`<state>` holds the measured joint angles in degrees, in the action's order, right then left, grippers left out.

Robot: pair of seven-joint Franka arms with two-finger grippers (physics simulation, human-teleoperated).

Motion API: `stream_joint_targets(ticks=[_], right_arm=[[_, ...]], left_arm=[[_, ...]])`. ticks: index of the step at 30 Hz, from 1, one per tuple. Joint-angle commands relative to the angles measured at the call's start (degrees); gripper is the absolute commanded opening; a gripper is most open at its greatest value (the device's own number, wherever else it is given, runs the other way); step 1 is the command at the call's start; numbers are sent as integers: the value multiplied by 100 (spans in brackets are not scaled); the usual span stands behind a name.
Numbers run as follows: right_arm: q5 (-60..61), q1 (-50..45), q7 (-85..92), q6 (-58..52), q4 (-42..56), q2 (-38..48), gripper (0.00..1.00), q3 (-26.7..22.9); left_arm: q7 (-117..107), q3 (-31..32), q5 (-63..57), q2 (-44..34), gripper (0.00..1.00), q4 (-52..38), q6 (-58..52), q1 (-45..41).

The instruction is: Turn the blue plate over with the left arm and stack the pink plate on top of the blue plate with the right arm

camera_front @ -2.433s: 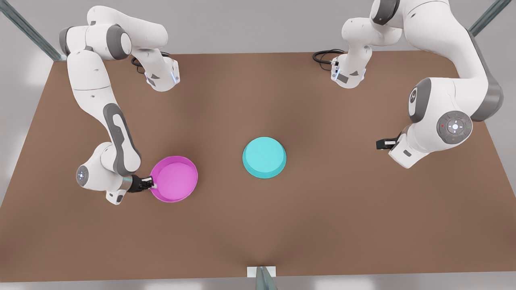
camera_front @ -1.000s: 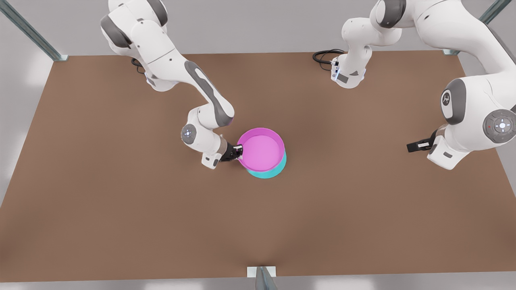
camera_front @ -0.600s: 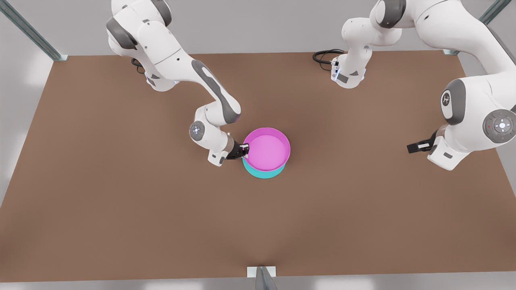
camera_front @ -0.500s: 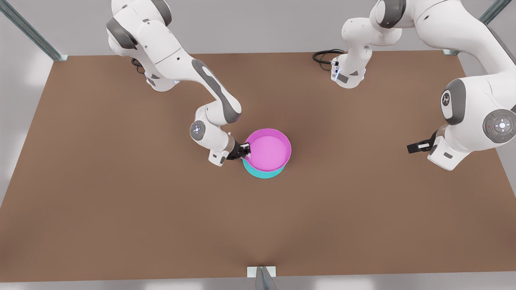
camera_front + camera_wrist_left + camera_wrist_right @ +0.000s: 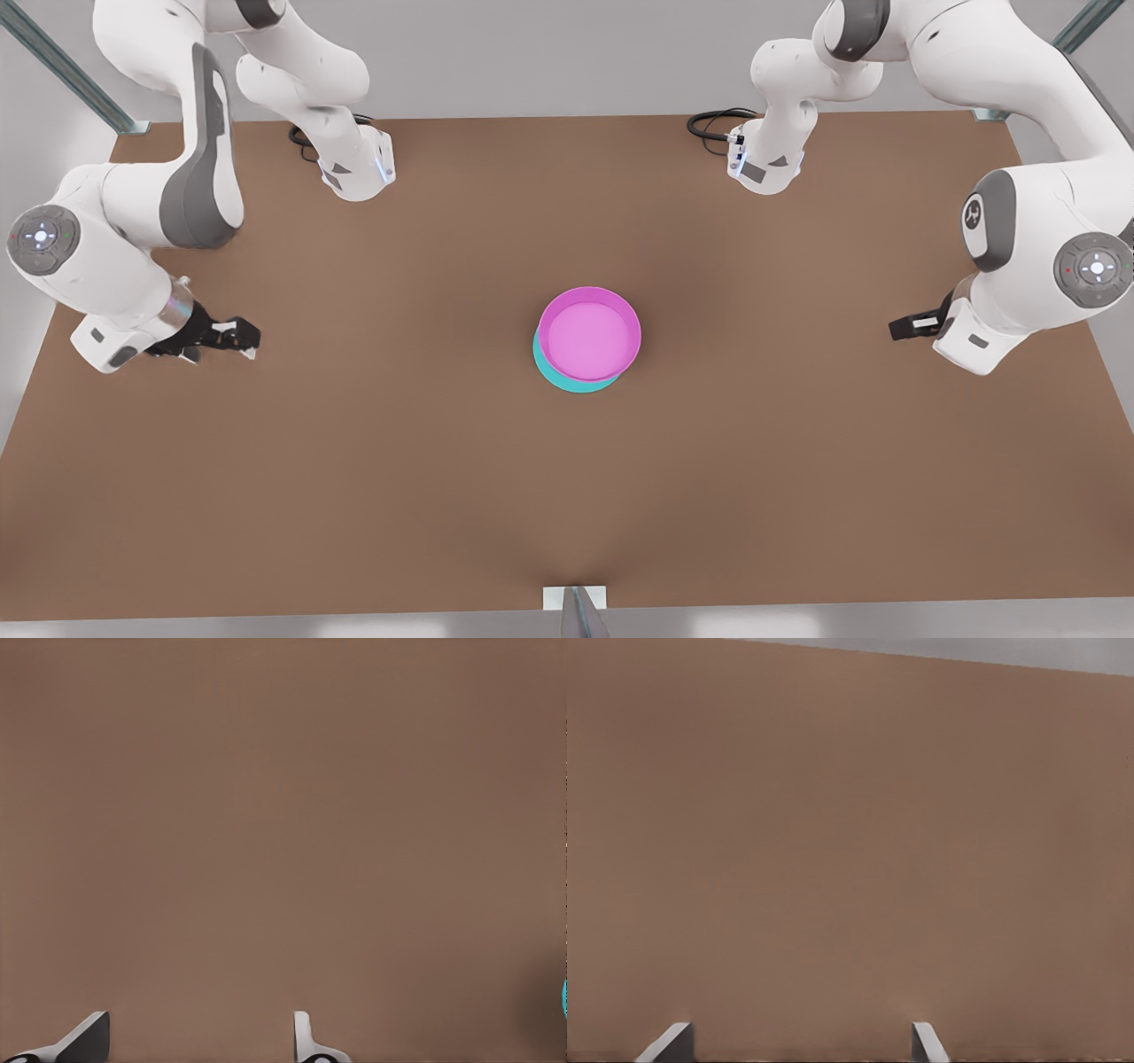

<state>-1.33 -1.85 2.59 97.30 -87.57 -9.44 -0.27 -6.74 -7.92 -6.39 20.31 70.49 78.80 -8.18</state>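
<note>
At the near edge of the brown table (image 5: 567, 496) a small metal post (image 5: 576, 611) sticks up. The table top is flat and plain brown.

In the middle sits the pink plate (image 5: 589, 330), open side up. It lies on top of the blue plate (image 5: 554, 377), a bit off to one side, so a thin blue edge peeks out.

The right gripper (image 5: 232, 337) hangs over the table at the front view's left, well apart from the plates. Its fingers (image 5: 926, 1041) are wide apart and hold nothing.

The left gripper (image 5: 899, 328) waits at the front view's right, also well apart. Its fingers (image 5: 306, 1041) are spread too, with nothing between them.

At the far edge lies a black cable (image 5: 709, 124). Behind it is a grey wall (image 5: 549, 53) with slanted metal bars (image 5: 62, 66) in the corners.
</note>
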Motion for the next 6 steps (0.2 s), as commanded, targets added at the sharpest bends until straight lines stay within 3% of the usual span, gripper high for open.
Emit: stream_joint_targets(ticks=[1,6], right_arm=[[1,0,-13,-36,3,12,100,-8],[1,-61,-13,-98,3,-14,100,-96]], left_arm=[[23,10,33,0,100,-9,13,1],[542,124,279,88,100,-79,505,1]])
